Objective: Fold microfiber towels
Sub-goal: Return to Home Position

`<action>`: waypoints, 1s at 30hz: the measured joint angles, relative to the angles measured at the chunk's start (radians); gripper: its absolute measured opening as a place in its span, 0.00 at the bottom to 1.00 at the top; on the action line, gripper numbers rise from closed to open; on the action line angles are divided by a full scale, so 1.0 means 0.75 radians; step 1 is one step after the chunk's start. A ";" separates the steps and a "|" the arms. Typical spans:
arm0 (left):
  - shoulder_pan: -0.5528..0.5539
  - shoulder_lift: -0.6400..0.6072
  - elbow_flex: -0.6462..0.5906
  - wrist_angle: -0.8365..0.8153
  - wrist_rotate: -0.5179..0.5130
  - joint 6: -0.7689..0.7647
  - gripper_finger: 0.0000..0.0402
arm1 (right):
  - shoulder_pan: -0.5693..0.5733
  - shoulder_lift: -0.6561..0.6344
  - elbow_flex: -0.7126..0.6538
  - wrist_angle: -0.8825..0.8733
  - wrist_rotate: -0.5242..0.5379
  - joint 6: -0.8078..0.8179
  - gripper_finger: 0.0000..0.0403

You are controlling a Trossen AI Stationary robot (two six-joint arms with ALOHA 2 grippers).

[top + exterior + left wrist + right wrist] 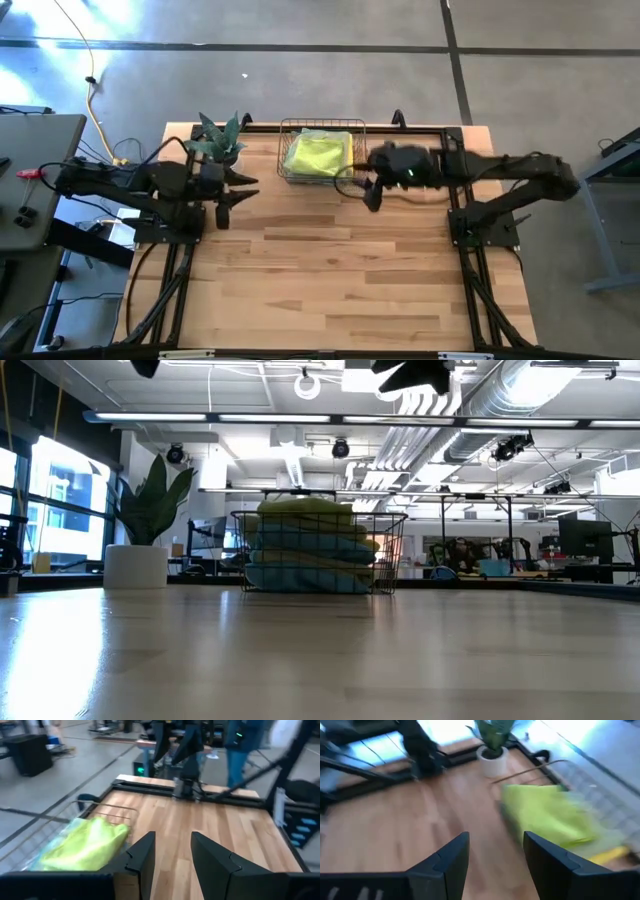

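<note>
A light wooden table (330,290) is seen from above, edged at the far side by a black frame (420,128). A wire basket (283,160) is set on it at 12 o'clock and is filled with folded microfiber towels (318,155). A potted plant (222,148) is placed at 10 o'clock, just beside the basket. The left arm's base (170,225) is mounted at 9 o'clock, the right arm's base (485,228) at 3 o'clock.

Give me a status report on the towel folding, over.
Left gripper jaws open, empty, by the plant. Right gripper same, by the basket. Towels stacked in basket, lime on top. Nothing in the way.
</note>
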 joint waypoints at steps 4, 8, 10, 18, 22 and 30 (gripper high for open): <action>0.000 0.002 -0.081 0.110 0.125 0.048 0.29 | 0.092 -0.126 -0.328 0.360 -0.002 0.165 0.45; 0.000 -0.009 -0.177 0.240 0.228 0.057 0.29 | 0.186 -0.190 -0.595 0.672 0.097 0.314 0.45; -0.001 -0.016 -0.228 0.282 0.245 0.034 0.29 | 0.236 -0.201 -0.700 0.805 0.192 0.350 0.45; -0.001 -0.091 -0.462 0.496 0.289 -0.096 0.29 | 0.386 -0.205 -0.994 1.112 0.482 0.501 0.45; -0.001 -0.120 -0.569 0.654 0.289 -0.151 0.29 | 0.432 -0.205 -1.086 1.213 0.534 0.507 0.45; -0.001 -0.133 -0.738 0.871 0.286 -0.266 0.29 | 0.480 -0.205 -1.214 1.347 0.536 0.503 0.45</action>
